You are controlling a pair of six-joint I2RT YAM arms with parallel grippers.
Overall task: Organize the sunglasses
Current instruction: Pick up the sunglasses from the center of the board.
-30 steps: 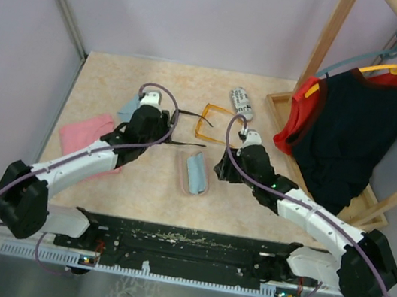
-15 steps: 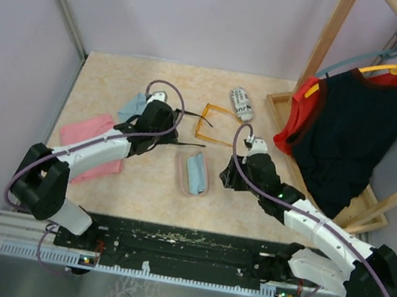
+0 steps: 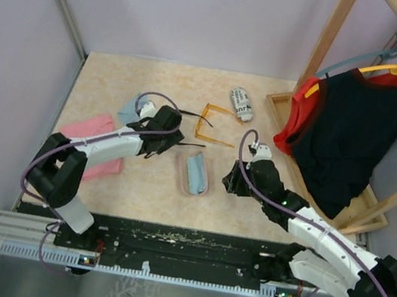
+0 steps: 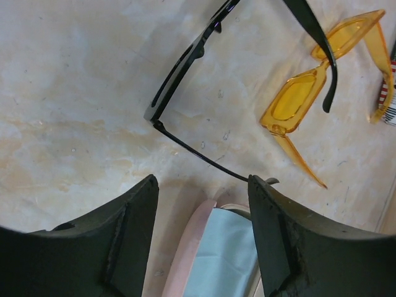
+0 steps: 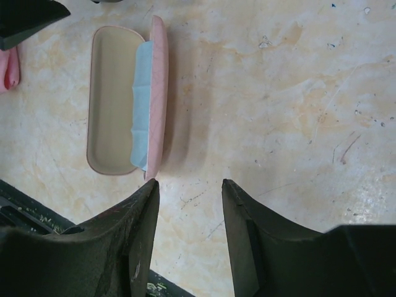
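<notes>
Sunglasses, black-framed, lie just beyond the left end effector — spread wide, empty

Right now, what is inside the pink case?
A blue cloth lies along one half of the case; the other half is bare. Anything under the cloth is hidden.

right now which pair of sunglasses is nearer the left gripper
The black-framed sunglasses: one of their thin arms reaches almost to a fingertip of the open left gripper, while the orange translucent sunglasses lie farther off.
</notes>
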